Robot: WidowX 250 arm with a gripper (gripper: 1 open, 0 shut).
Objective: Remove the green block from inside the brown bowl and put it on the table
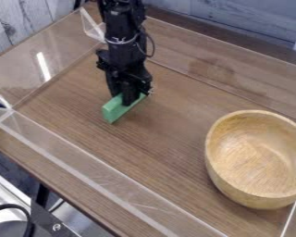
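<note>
The green block [115,109] lies low over the table [176,120] at left of centre, roughly level in my gripper [126,93]. The black fingers point straight down and are shut on the block's middle. Whether the block's near end touches the wood I cannot tell. The brown bowl [257,157] stands at the lower right, well apart from the gripper, with nothing showing inside it.
Low clear acrylic walls [40,65] edge the tabletop on the left and along the front. Grey planks show beyond the far left corner. Open wood lies between the block and the bowl.
</note>
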